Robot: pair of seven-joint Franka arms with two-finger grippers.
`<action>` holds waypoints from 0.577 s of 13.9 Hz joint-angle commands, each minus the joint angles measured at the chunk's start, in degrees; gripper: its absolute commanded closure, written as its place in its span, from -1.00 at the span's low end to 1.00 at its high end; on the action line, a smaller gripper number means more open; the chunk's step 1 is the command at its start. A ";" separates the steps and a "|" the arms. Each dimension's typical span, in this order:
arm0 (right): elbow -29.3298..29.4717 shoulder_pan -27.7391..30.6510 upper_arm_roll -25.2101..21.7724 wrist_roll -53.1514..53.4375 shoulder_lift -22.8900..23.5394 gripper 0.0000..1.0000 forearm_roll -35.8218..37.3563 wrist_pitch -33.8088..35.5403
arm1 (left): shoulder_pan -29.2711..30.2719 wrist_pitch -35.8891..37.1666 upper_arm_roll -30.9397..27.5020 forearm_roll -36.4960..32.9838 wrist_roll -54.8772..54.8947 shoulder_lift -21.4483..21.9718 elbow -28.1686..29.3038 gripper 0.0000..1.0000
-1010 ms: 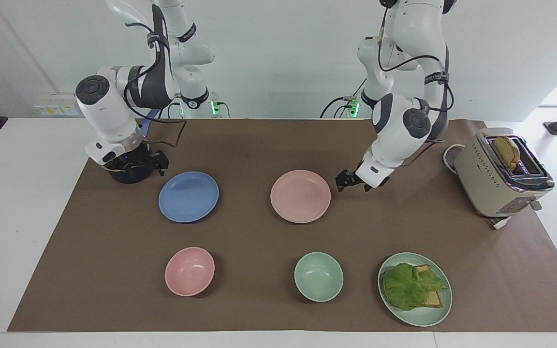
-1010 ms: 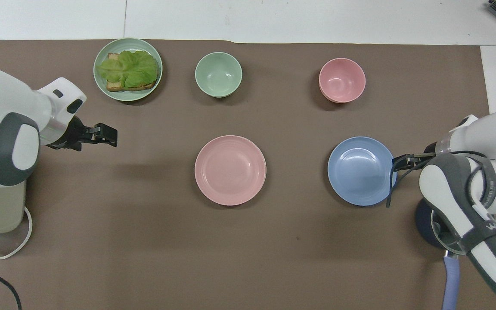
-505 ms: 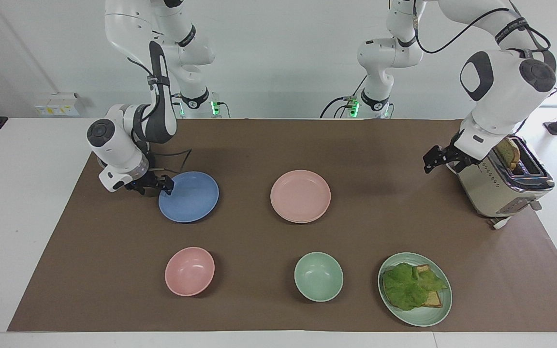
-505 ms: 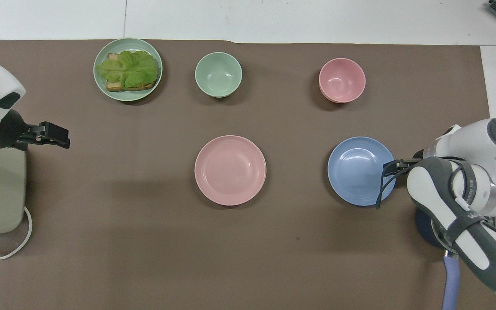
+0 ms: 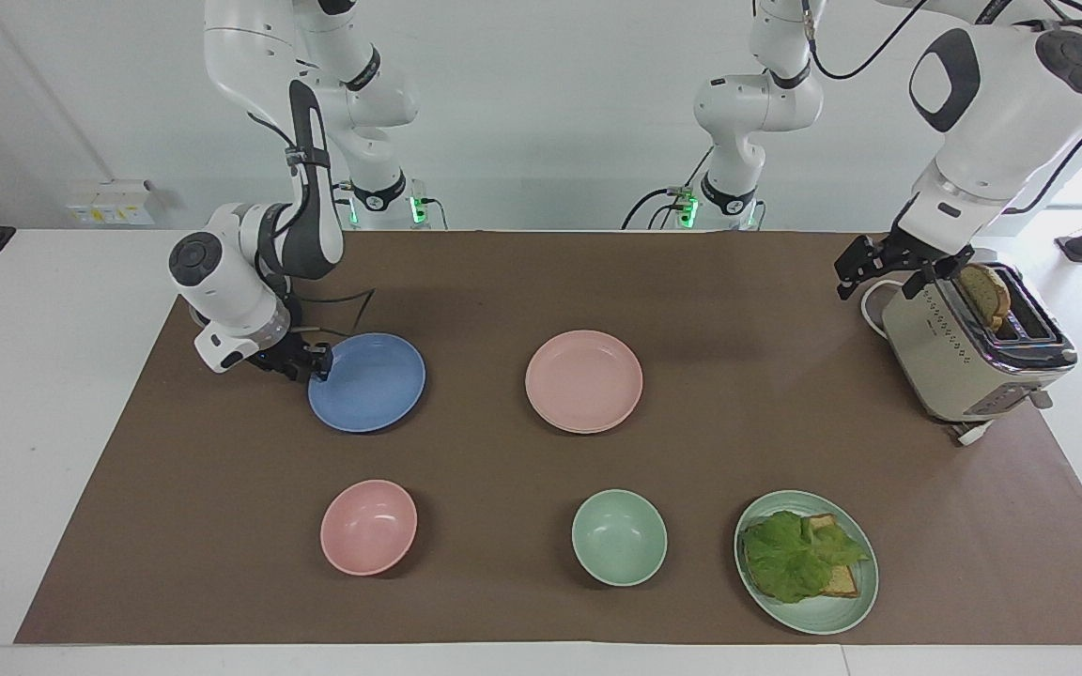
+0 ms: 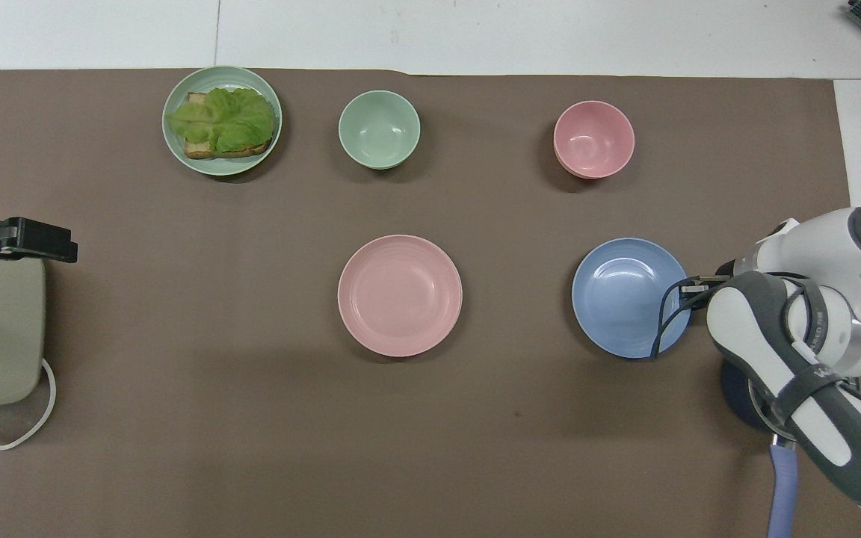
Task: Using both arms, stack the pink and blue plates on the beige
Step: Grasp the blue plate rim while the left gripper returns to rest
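The blue plate lies flat on the brown mat toward the right arm's end. My right gripper is low at that plate's rim, on the side toward the right arm's end, shut on the rim. The pink plate lies untouched at the middle of the mat. My left gripper hangs open and holds nothing, up over the mat beside the toaster. No beige plate shows in either view.
A toast slice stands in the toaster. Along the edge farthest from the robots sit a pink bowl, a mint bowl and a mint plate with lettuce on bread. A dark pot with a lavender handle stands under the right arm.
The right gripper came down to the blue plate's rim and closed there, nudging the plate slightly. The left gripper swung from beside the pink plate up to the toaster.
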State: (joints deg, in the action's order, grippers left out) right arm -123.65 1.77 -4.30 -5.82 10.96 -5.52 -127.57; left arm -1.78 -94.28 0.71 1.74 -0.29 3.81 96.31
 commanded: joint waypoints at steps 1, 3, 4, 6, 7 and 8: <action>2.96 0.96 0.43 -1.83 0.11 1.00 -1.16 4.24 | 0.20 0.68 -0.09 -0.95 0.11 0.59 0.28 -1.00; 6.65 0.96 0.34 -2.27 -1.90 1.00 -1.16 10.73 | 0.64 0.59 -0.44 -0.95 0.11 0.59 0.28 -1.00; 8.50 0.96 0.34 -2.27 -3.13 1.00 -1.16 14.25 | 0.73 0.59 -0.53 -0.95 0.03 0.59 0.28 -1.00; 11.23 0.26 0.95 -2.27 -5.42 1.00 -1.16 20.23 | 0.73 0.59 -0.53 -0.95 0.02 0.59 0.28 -1.00; 13.42 -0.97 1.39 -2.10 -5.43 1.00 -1.16 22.00 | 0.64 0.59 -0.45 -0.95 0.02 0.59 0.28 -1.00; 14.74 -2.54 1.83 -1.75 -5.43 1.00 -1.25 23.06 | 0.55 0.59 -0.36 -0.95 0.02 0.59 0.28 -1.00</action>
State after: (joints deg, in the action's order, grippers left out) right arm -111.48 1.02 -3.43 -6.17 5.68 -5.77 -107.03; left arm -1.55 -94.21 -0.11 1.72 -0.29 4.00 96.36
